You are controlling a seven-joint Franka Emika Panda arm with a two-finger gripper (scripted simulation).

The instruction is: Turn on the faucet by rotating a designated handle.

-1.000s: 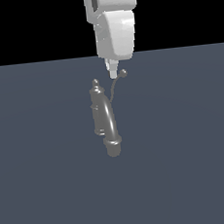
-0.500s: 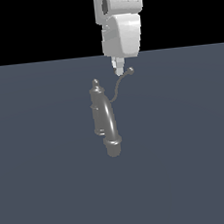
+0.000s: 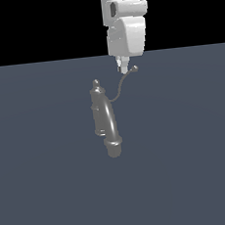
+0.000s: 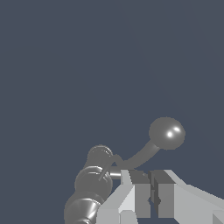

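1. We see the faucet (image 3: 105,117) standing near the middle of the flat blue-grey floor (image 3: 44,190) in the exterior view, its upright body topped by a small knob (image 3: 96,82) and its thick arched spout (image 3: 111,127) curving down toward the camera to a flared collar.
2. We see the handle (image 3: 121,85), a thin curved lever, rising from the body toward the exterior view's right and ending in a small ball (image 3: 135,69).
3. We find the gripper (image 3: 123,69) hanging under the white arm (image 3: 126,34), just beside the ball, on the exterior view's left of it.
4. In the wrist view, we see the two fingers (image 4: 140,194) drawn almost together, with only a narrow dark slit between their pads, and nothing caught between them.
5. In that same view, the ball (image 4: 166,133) lies beyond the fingertips, clear of them, and the lever's stem passes behind the finger ends; we cannot tell whether a finger touches the stem.
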